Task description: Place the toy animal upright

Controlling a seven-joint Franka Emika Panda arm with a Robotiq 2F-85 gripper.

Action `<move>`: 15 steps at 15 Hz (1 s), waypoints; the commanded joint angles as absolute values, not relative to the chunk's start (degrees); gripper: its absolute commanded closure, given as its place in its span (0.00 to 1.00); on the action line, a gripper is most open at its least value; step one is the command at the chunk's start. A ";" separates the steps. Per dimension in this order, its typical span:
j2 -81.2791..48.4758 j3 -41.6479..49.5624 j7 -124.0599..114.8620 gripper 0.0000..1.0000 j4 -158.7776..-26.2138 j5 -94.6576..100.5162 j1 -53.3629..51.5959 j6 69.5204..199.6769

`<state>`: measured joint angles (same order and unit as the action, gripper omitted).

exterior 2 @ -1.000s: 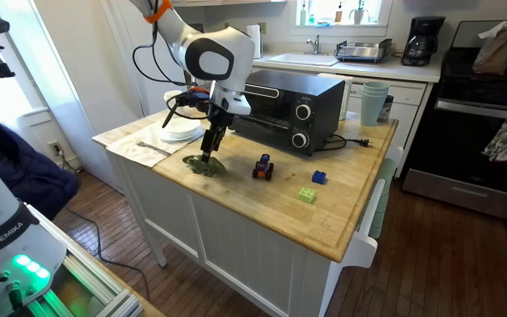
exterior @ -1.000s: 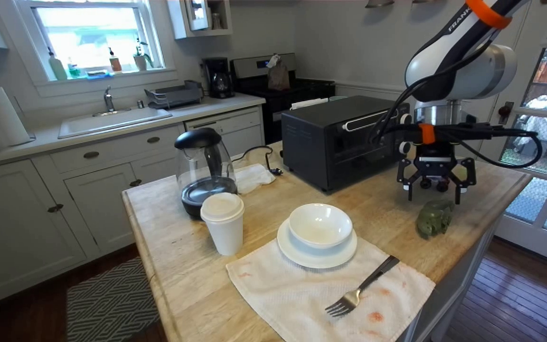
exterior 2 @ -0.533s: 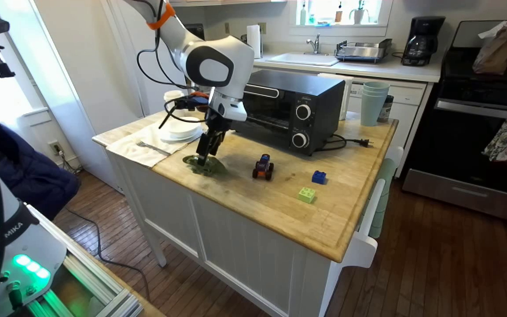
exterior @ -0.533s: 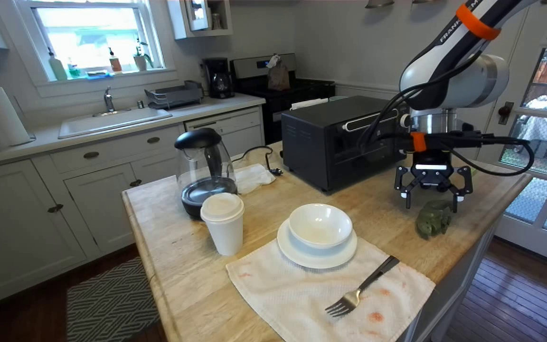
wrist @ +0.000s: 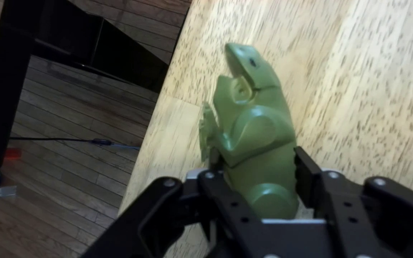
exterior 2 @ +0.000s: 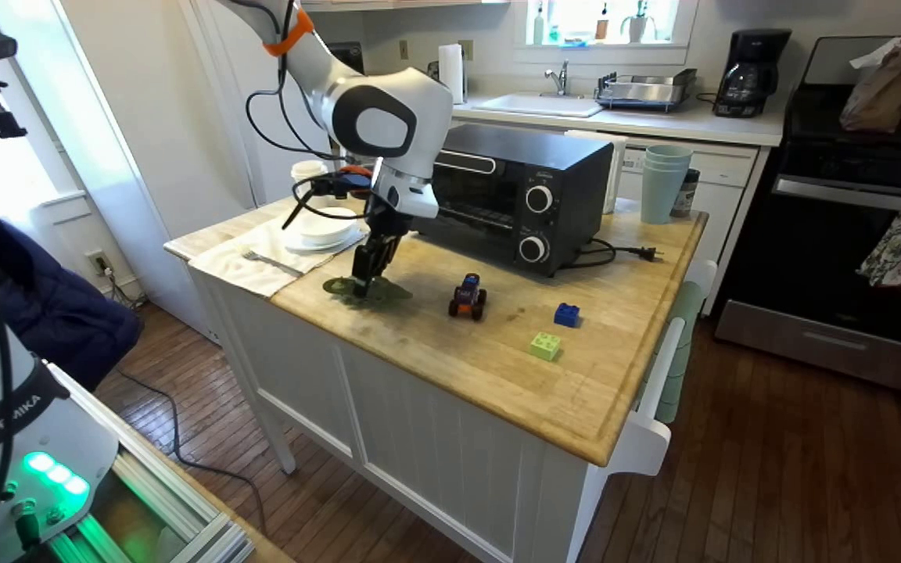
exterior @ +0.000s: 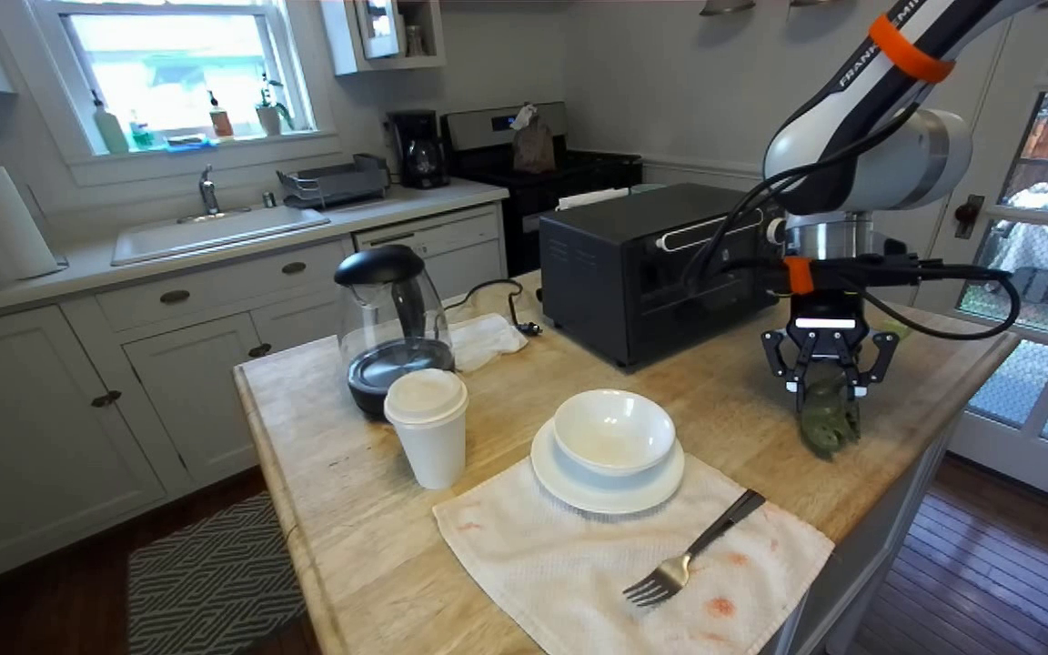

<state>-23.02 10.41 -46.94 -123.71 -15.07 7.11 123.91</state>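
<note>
The toy animal [wrist: 264, 143], a green figure with an open mouth and a dark eye, lies on its side on the wooden table. Its head points away from my gripper [wrist: 256, 157] in the wrist view. Both black fingers [wrist: 307, 175] are beside its body, one on each side, and the jaws are still closing on it. In both exterior views the gripper [exterior: 828, 398] comes down at a slant over the toy animal [exterior: 824, 428], which rests at table height. Its rear end is partly hidden behind the gripper in the wrist view.
Close by are the white bowl [exterior: 615, 432], a fork [exterior: 697, 546] on a cloth, and the black toaster oven [exterior 2: 521, 195]. A toy truck [exterior 2: 468, 297], a blue brick [exterior 2: 566, 314] and a light green brick [exterior 2: 545, 346] stand farther along. The table edge [wrist: 156, 118] runs near the toy.
My gripper has come down and shifted onto the toy animal, and its fingers are closing from wide apart toward its sides. The toy has turned slightly between them.
</note>
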 commanded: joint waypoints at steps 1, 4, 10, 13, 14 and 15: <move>-24.19 10.44 -48.03 0.66 -121.78 -16.06 6.91 122.36; -23.89 10.46 -48.13 0.19 -121.90 -15.83 6.81 122.12; -23.47 10.38 -48.17 0.00 -120.98 -14.52 6.19 118.36; -23.84 10.33 -48.54 0.00 -119.80 -14.27 5.66 115.80; -24.06 10.31 -48.61 0.00 -119.36 -14.34 5.52 115.21; -24.39 10.20 -48.39 0.00 -118.79 -14.66 5.52 114.82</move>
<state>-23.18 10.38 -47.23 -121.30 -14.95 5.92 117.41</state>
